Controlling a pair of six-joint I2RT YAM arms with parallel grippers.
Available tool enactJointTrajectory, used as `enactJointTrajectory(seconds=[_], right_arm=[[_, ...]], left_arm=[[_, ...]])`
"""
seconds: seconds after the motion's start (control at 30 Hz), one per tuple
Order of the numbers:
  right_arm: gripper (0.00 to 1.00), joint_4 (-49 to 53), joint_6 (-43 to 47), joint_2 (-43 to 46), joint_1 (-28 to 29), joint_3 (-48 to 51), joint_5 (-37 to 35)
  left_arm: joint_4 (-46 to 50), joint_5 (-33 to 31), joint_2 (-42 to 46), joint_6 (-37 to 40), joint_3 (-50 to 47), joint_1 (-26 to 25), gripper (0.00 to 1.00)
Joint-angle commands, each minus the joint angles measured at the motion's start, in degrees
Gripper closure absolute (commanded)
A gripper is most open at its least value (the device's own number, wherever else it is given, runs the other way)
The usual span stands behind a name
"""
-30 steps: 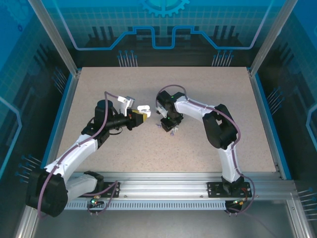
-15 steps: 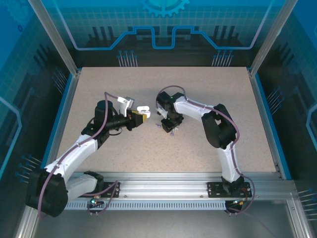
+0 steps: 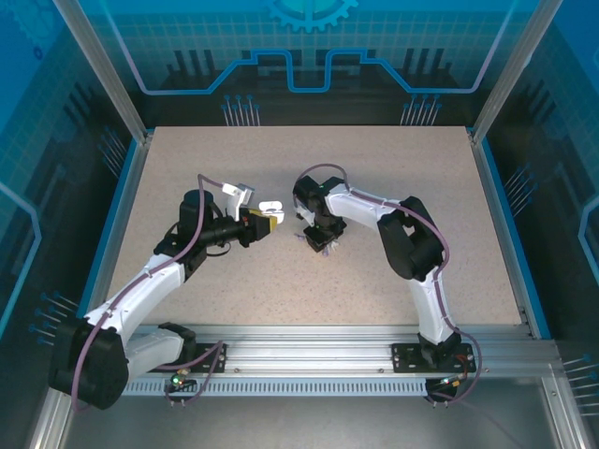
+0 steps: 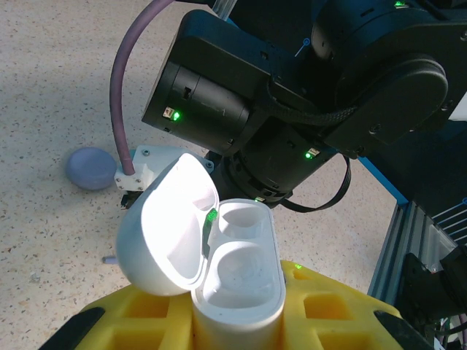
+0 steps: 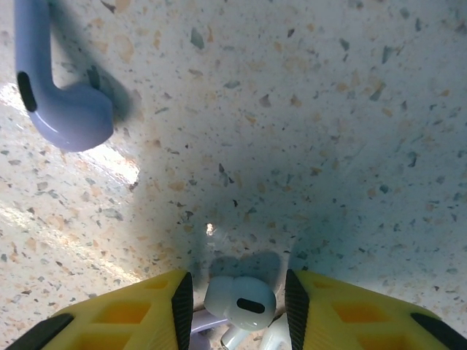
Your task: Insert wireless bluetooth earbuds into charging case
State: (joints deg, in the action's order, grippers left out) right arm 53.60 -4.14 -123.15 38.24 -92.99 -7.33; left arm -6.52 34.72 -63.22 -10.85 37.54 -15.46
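My left gripper is shut on the charging case, a glossy white box held upright between yellow fingers. Its lid is swung open to the left and both wells are empty. In the top view the case sits left of my right gripper, which points down at the table. In the right wrist view that gripper is open around a white earbud, with a gap at each pad. More whitish pieces lie under it. A lavender earbud lies at the upper left.
A flat round purple disc lies on the speckled table beyond the case. The right arm's black wrist hangs close behind the case. Blue rails edge the table.
The right gripper has shifted slightly left and towards the near edge over the earbuds. The left gripper and case have stayed put.
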Motion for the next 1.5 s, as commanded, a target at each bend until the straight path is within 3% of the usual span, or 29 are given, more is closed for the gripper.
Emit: enactJointTrajectory(seconds=[0.0,0.33,0.8,1.47], right_arm=[[0.59,2.0,-1.1,-1.0,0.7,0.3,-0.7],[0.61,1.8,-2.0,-1.3,1.0,1.4,-1.1],[0.73,-0.4,-5.2,-1.4,1.0,1.7,-1.2],[0.74,-9.9,-9.2,9.3,-2.5,9.1,1.1]], left_arm=[[-0.6,0.9,1.2,-0.6,-0.2,0.5,0.93],[-0.7,1.0,1.1,-0.6,-0.1,0.5,0.93],[-0.5,1.1,1.3,-0.6,-0.3,0.6,0.94],[-1.0,1.1,-0.6,-1.3,-0.5,0.5,0.93]])
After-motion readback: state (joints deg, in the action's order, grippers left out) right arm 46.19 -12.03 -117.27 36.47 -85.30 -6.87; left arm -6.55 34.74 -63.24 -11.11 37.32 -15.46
